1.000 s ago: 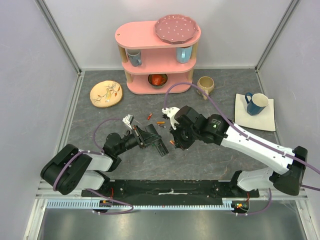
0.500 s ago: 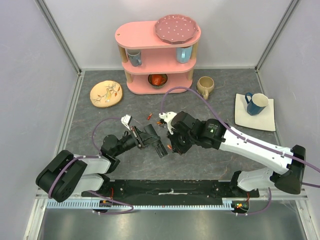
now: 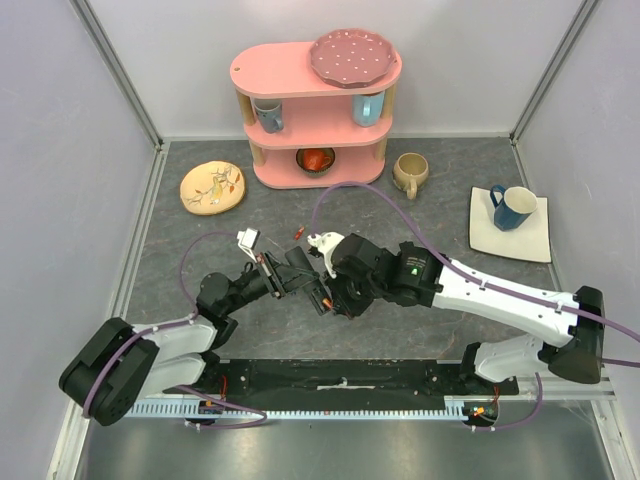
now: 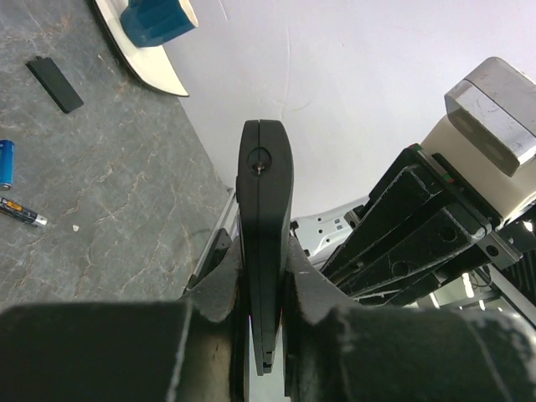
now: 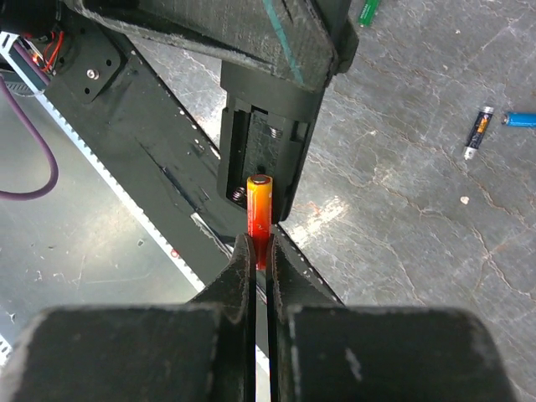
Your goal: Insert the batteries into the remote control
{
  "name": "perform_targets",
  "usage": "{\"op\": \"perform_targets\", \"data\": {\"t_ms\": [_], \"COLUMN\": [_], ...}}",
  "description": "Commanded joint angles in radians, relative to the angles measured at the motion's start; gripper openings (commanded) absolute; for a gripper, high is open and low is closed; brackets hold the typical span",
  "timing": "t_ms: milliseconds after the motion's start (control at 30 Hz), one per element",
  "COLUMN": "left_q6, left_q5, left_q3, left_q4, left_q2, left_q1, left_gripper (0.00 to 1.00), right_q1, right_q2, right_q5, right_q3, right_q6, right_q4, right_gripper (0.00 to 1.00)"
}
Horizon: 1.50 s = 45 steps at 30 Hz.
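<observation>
**Orange battery held at the mouth of the remote control's recess**

The right gripper [image 5: 260, 244] is pinched narrowly on 1 orange battery [image 5: 260, 203]. The battery sticks out past the fingertips, with its metal end at the open recess of the remote control [image 5: 266, 138], where springs show inside. The left gripper [image 4: 264, 272] is clamped on the front and back faces of the remote control and holds it clear of the table [image 3: 170, 235]. The 2 grippers meet near the middle of the table's near edge.

On the table beyond them lie loose cells: a green battery [image 5: 368, 10], a dark battery [image 5: 476, 134] and a blue battery [image 5: 521, 119]. A small flat black cover [image 4: 54, 84] lies apart from them. Toward the right edge a blue mug [image 3: 513, 205] stands on a white square plate [image 3: 535, 240]. A beige mug [image 3: 410, 172] is nearby. A pink shelf [image 3: 315, 110] stands at the far edge, and a yellow plate [image 3: 212, 187] lies toward the far left corner.
</observation>
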Motion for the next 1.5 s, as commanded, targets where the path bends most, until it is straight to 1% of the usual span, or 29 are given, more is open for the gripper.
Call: {"op": "perform_targets", "data": {"t_ms": [0,133,267,900,1467], "left_q6": [0.083,0.113,0.127,0.061,0.036], "left_q5": [-0.008,-0.019,-0.025,-0.019,-0.016], "left_q3": [0.03,0.031,0.031,0.016,0.015], "left_q4": [-0.048,-0.15,-0.194,-0.128,-0.131], "left_q2": [-0.072,-0.13,-0.162,-0.104,-0.116], "left_q1": [-0.011,-0.014,-0.017,-0.017,-0.025], "left_gripper": [0.02,0.02,0.02,0.02,0.02], "right_q1": [0.004,0.004,0.005,0.005,0.004], "right_q2": [0.023,0.025,0.029,0.051,0.098], "right_q5": [0.022,0.045,0.05,0.083,0.135], "right_q3": [-0.014,-0.03,-0.03,-0.043,-0.044], "right_q6": [0.026,0.037,0.041,0.04,0.084], "right_q4": [0.043,0.066,0.072,0.072,0.092], "right_gripper": [0.0,0.0,0.0,0.0,0.0]}}
